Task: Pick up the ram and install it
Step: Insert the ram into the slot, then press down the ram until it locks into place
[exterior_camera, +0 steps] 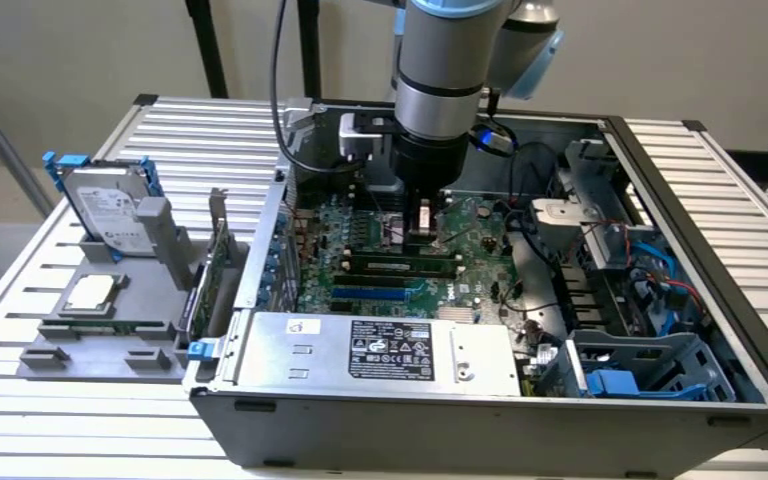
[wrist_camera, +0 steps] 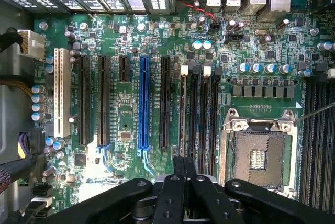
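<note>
My gripper (exterior_camera: 424, 230) hangs low inside the open computer case, just above the green motherboard (exterior_camera: 357, 225). In the wrist view its two black fingers are pressed together, so the gripper (wrist_camera: 184, 160) is shut and nothing shows between them. It hovers at one end of the black memory slots (wrist_camera: 199, 114), one of which holds a green ram stick. A thin greenish stick that looks like the ram (exterior_camera: 104, 325) lies in the second groove from the front of the grey holder (exterior_camera: 37, 355), outside the case at the exterior view's left, well away from the gripper.
The holder also carries a silver hard drive in a blue frame (exterior_camera: 104, 210), a processor chip (exterior_camera: 91, 293) and a tall green card with a bracket (exterior_camera: 217, 270). Inside the case are the power supply (exterior_camera: 384, 350), a bare processor socket (wrist_camera: 259, 156), a blue slot (wrist_camera: 144, 103) and cables (exterior_camera: 651, 270).
</note>
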